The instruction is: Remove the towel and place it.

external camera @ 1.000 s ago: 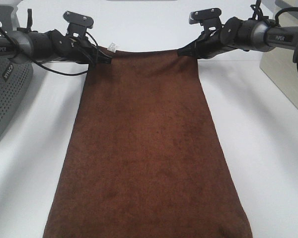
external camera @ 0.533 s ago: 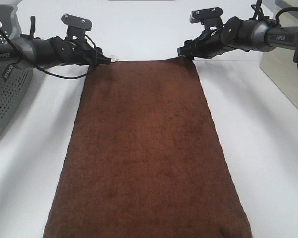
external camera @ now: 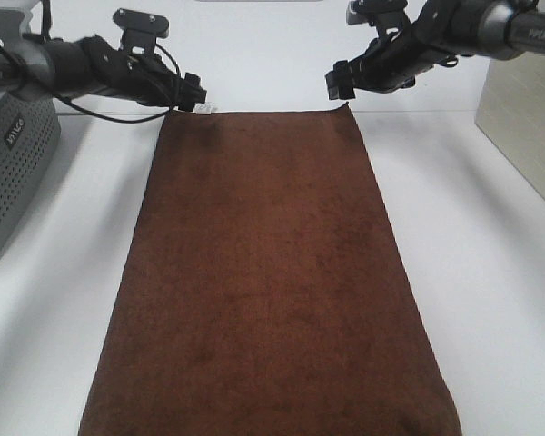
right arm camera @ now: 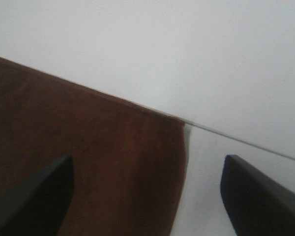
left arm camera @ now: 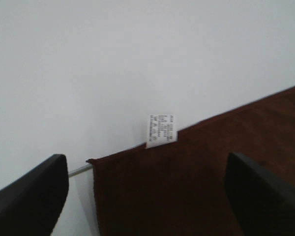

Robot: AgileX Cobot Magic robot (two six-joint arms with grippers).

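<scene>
- Reddish-brown terry fills the exterior high view: the towel (external camera: 268, 272) lies flat and lengthwise on the white table (external camera: 490, 272), its far short edge at twelve o'clock. The left gripper (external camera: 195, 94) hangs just above the eleven o'clock corner by the white tag (external camera: 205, 109); the right gripper (external camera: 338, 82) hangs above the one o'clock corner. A grey perforated basket (external camera: 14, 173) stands at nine o'clock, clear of the cloth.
- Left wrist view: jaws spread wide, nothing between them; the towel (left arm camera: 206, 182) corner and its tag (left arm camera: 161, 131) rest on the table below.
- Right wrist view: jaws likewise apart and empty, the towel (right arm camera: 83, 162) corner lying flat beneath.
- The placing looks done; a clean finish likely calls for both arms to rise straight up, jaws wide, so no finger snags the edge or rucks it.
</scene>
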